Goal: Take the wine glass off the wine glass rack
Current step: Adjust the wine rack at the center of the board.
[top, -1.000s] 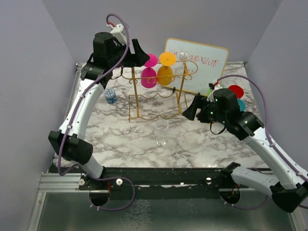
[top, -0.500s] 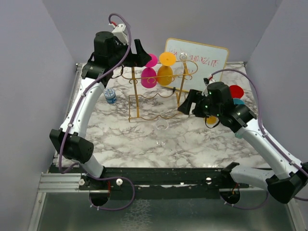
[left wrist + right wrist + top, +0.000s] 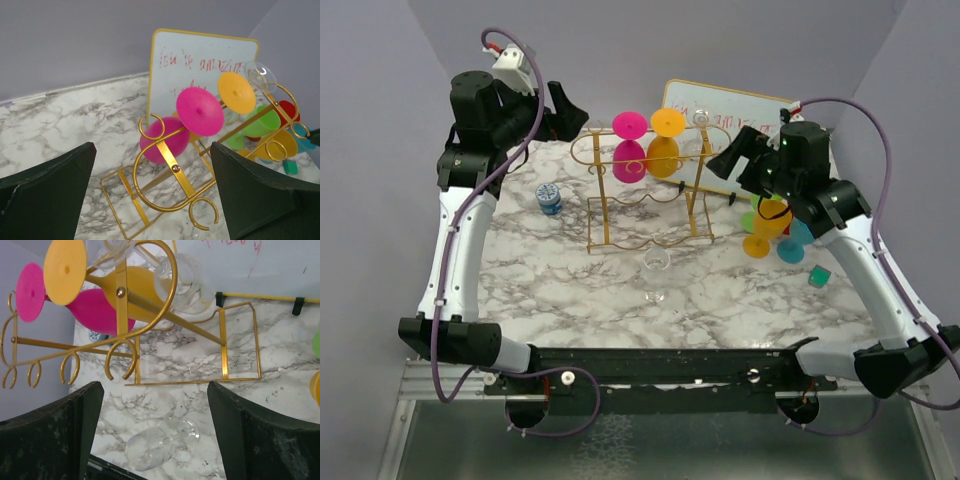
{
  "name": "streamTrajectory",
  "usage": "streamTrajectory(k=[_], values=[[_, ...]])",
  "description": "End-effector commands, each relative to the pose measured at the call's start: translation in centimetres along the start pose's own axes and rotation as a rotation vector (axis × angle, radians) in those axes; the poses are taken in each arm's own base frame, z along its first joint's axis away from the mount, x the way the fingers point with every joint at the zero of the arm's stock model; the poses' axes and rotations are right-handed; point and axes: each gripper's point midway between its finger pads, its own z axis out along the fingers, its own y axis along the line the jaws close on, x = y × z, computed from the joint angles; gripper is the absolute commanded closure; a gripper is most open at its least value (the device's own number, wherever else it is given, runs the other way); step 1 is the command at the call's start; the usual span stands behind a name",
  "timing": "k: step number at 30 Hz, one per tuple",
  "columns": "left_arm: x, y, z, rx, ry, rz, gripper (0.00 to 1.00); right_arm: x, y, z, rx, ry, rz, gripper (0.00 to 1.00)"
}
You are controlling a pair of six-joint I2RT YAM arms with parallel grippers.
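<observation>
Jaws wider both sides, repositioned; rack (image 3: 603, 205) unmoved.

White arms (image 3: 455, 250) with black joints (image 3: 450, 338), purple cables (image 3: 825, 100).

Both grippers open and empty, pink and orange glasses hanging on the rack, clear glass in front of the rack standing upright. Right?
Yes. The clear glass in front of the wine glass rack stands upright; the right wrist view shows it. The rest holds: left gripper and right gripper open and empty, pink glass and orange glass hanging on the rack.
</observation>
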Motion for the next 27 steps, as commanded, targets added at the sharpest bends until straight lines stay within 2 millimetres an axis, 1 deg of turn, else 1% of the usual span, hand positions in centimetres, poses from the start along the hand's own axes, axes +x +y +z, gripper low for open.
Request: streamTrajectory(k=[1,3,5,8,12,14,17,20,24,27], values=[[3.7,-0.9,-0.5,0.080,0.117,-0.017,0.01,-1.2,2.3,0.9,-0.118,0.036,0.038,0.09],[4.9,-0.6,-0.6,0.076,0.139,-0.023,0.01,-1.7,2.8,1.3,-0.142,0.041,0.055,0.08],[6.0,-0.8,-0.7,0.102,0.167,-0.035,0.01,-2.1,2.9,2.0,-0.152,0.049,0.069,0.08],[6.9,-1.0,-0.6,0.119,0.188,-0.048,0.01,-2.5,2.6,3.0,-0.147,0.068,0.083,0.07],[6.6,-0.7,-0.5,0.114,0.173,-0.021,0.01,-2.9,3.1,3.6,-0.167,0.067,0.063,0.04],[6.8,-1.1,-0.2,0.148,0.182,-0.019,0.01,-3.2,3.5,3.8,-0.188,0.066,0.041,0.01],[7.1,-1.9,0.3,0.221,0.200,-0.023,0.02,-3.2,4.2,4.2,-0.206,0.105,0.015,0.00],[7.3,-2.6,0.3,0.276,0.208,-0.015,0.07,-3.5,4.7,4.7,-0.222,0.128,-0.014,0.00],[7.0,-3.5,-0.1,0.320,0.207,-0.021,0.13,-3.6,4.9,5.6,-0.218,0.160,-0.022,0.00],[7.1,-4.4,-0.7,0.365,0.212,-0.032,0.14,-3.6,5.1,6.2,-0.225,0.179,-0.030,0.00]])
